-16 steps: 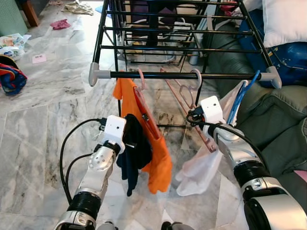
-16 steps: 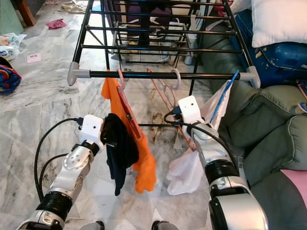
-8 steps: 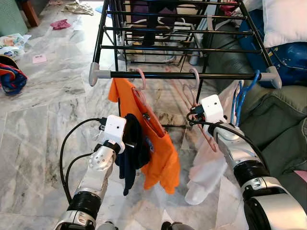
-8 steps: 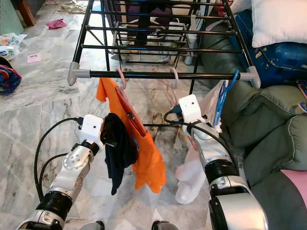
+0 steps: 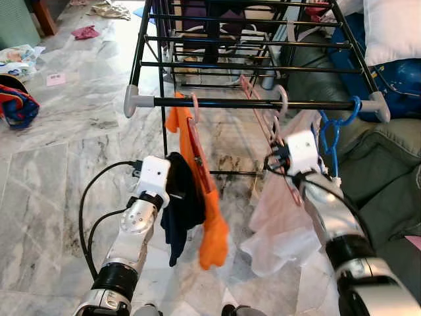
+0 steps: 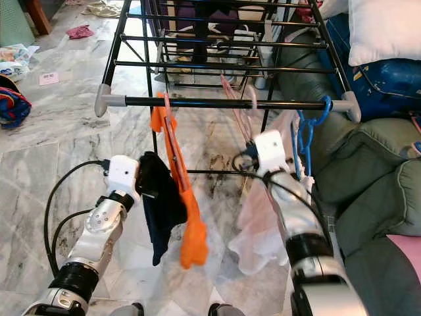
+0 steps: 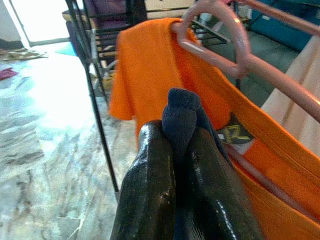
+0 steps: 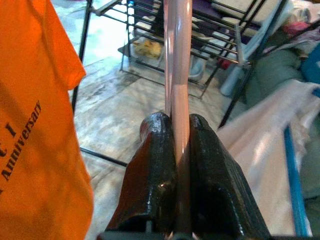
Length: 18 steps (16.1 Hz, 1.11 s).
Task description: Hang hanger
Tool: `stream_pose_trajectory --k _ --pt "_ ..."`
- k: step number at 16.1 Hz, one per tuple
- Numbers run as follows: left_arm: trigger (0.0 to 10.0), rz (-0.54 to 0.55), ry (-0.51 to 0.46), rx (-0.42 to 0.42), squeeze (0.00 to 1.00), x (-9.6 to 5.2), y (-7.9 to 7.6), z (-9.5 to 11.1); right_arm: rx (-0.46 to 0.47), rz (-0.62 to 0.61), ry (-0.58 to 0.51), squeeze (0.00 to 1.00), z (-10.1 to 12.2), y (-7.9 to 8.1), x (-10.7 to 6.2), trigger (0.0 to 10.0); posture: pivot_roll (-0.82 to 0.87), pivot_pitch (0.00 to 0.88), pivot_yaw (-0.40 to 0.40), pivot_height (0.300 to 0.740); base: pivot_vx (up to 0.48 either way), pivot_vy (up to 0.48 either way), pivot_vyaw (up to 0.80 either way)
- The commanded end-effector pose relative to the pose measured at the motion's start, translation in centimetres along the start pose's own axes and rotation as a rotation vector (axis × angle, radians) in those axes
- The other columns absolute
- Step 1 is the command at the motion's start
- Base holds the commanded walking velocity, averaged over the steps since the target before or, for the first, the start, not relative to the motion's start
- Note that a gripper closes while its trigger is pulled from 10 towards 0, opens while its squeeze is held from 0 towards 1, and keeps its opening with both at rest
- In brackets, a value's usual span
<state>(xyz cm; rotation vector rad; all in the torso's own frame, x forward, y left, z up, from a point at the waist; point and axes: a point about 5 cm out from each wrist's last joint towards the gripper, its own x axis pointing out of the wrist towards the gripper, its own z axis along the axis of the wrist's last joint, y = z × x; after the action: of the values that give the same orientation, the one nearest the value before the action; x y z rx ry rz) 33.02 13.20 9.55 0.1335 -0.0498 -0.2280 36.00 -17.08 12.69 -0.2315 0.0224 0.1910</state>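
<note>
Right gripper (image 8: 176, 150) has its fingers pinched hard on the pink hanger (image 8: 178, 65), whose bar runs straight out between them toward twelve o'clock. Head view: that hanger's hook (image 5: 282, 99) is not yet curled over the rack's front rail (image 5: 256, 103), up at eleven from the wrist, with a pale garment (image 5: 279, 224) drooping beneath at six. The right arm is plainly the nearer one. Over at nine, the left gripper (image 7: 177, 150) is clamped on a dark navy cloth (image 5: 181, 204), just beside the orange shirt (image 5: 207, 197) hanging from the same rail. Not yet ready for release.
</note>
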Motion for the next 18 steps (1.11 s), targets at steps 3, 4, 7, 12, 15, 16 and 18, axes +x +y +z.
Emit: stream_pose_trajectory --k 3,4,7,12,15,16,18 --pt "10.0 0.056 -0.03 0.036 0.0 0.4 0.3 0.8 0.014 -0.08 -0.113 0.0 1.1 -1.0 -1.5 7.0 0.01 0.156 -0.046 0.74 0.0 0.0 0.0" --pt "10.0 0.063 -0.023 0.035 0.0 0.2 0.2 0.6 0.03 -0.108 -0.122 0.0 0.4 -1.1 -2.4 10.0 0.0 0.155 -0.041 0.74 0.0 0.0 0.0" --pt "10.0 0.06 0.015 0.042 0.0 -0.8 -0.9 -0.8 0.067 -0.154 -0.1 0.0 -1.9 -0.2 -5.5 10.0 -0.02 0.155 -0.035 0.74 0.0 0.0 0.0" --pt "10.0 0.092 0.05 0.065 0.0 -1.4 -1.0 -1.6 0.118 -0.104 -0.017 0.0 -3.9 2.5 -7.3 10.0 -0.01 0.168 -0.041 0.74 0.0 0.0 0.0" --pt "10.0 0.111 0.063 0.072 0.0 -1.7 -0.9 -1.9 0.129 -0.096 0.015 0.0 -4.6 2.9 -7.5 10.0 -0.01 0.175 -0.045 0.74 -0.252 0.0 0.0" --pt "10.0 0.114 0.064 0.073 0.0 -1.8 -1.0 -1.9 0.129 -0.095 0.023 0.0 -4.7 2.9 -7.5 10.0 -0.01 0.177 -0.045 0.74 -0.259 0.0 0.0" --pt "10.0 0.121 0.063 0.075 0.0 -1.6 -1.1 -1.8 0.124 -0.098 0.029 0.0 -4.6 2.8 -7.3 10.0 -0.01 0.181 -0.047 0.74 -0.272 0.0 0.0"
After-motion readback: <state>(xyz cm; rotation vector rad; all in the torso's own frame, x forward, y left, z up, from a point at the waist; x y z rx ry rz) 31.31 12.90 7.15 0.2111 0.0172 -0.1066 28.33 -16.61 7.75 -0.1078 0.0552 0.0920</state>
